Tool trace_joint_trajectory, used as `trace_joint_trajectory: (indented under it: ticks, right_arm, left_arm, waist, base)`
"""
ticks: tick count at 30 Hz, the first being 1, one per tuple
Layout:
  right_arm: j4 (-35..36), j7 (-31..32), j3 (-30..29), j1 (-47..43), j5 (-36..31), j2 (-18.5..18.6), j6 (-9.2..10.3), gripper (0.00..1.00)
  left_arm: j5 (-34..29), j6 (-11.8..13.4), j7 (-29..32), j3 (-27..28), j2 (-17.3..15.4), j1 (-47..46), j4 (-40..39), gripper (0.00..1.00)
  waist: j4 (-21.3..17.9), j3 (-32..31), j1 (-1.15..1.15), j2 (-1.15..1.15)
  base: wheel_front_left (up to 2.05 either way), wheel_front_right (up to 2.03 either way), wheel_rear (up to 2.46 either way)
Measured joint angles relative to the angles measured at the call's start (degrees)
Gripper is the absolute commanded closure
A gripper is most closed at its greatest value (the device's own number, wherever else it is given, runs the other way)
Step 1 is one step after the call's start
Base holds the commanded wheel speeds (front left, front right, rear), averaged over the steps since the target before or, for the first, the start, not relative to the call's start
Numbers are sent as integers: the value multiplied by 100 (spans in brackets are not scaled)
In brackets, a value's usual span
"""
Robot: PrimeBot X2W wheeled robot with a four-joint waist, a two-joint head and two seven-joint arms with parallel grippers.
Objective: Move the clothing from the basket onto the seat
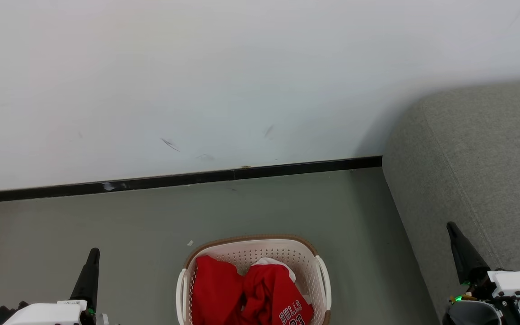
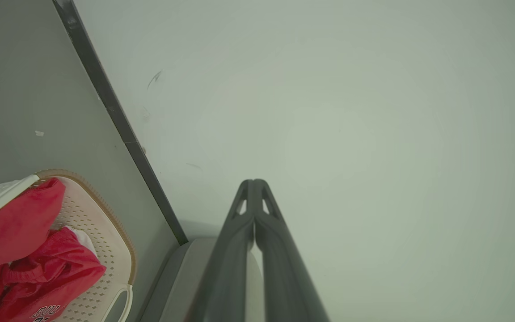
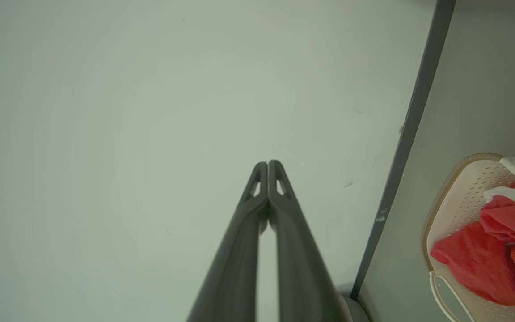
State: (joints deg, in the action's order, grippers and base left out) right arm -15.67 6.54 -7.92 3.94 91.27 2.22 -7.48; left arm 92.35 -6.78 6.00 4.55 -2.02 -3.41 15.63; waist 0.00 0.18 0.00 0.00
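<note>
**Operator:** What room do I have at the edges?

**Inspector:** You have open grey floor (image 1: 106,225) left of and beyond the basket (image 1: 251,238), up to the black skirting (image 1: 174,180) under the white wall (image 1: 197,67). One small white scrap (image 1: 190,243) lies just off the basket's far left rim. On your right, a strip of floor separates the basket from the seat (image 1: 481,153). The seat's rounded corner meets the wall where the skirting ends.

**Operator:** Where is the clothing, and how does it lie?

**Inspector:** The clothing (image 1: 242,289) is heaped in the basket, with a plain red piece on the left and the jersey on the right. The lettering (image 1: 294,316) sits at the near right and slants upward to the right. The basket's rounded end faces the wall, with handles (image 1: 324,280) left and right. The frame cuts off its near end, so I cannot settle its long axis for you.

**Operator:** And the grippers?

**Inspector:** The left gripper (image 1: 93,253) is low left over the floor. The right gripper (image 1: 452,228) is low right in front of the seat's side, and I cannot tell whether it touches. Both point toward the wall. The wrist views show you more than the head view: each pair of fingers is pressed tip to tip, clenched on nothing. The head view gives you the seat's whole corner.
</note>
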Motion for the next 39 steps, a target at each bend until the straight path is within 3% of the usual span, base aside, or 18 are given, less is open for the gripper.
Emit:
trace_joint_trajectory:
  ticks: [39]
  right_arm:
    - [0, 0, 0, 0, 0, 0, 0, 100]
  left_arm:
    - [0, 0, 4, 1, 1, 0, -1, 100]
  waist:
    - [0, 0, 0, 0]
  base:
    - [0, 0, 0]
